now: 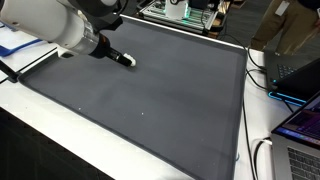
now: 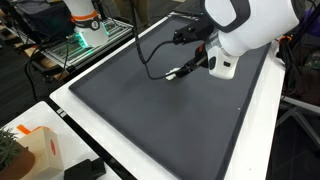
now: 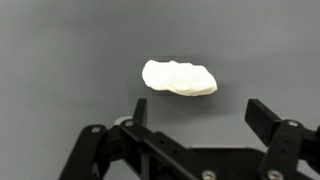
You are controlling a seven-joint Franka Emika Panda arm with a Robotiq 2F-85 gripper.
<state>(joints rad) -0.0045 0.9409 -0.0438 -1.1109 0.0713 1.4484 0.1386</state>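
In the wrist view a small white crumpled lump (image 3: 179,77) lies on the dark grey mat (image 3: 60,60). My gripper (image 3: 202,115) hangs open just short of it, one black finger on each side and nothing between them. The lump sits slightly beyond the fingertips and touches neither. In both exterior views the white arm reaches low over the mat (image 1: 150,110), with the gripper (image 1: 124,59) close to the surface near the mat's far part. From the opposite side the gripper (image 2: 180,71) shows beneath the bulky white wrist, with black cables looping behind it.
The mat is bordered by a white table edge (image 2: 150,160). Laptops (image 1: 300,125) and cables lie beside the mat. A cardboard box (image 2: 35,150) stands at a table corner. An equipment cart (image 2: 80,35) stands beyond the table.
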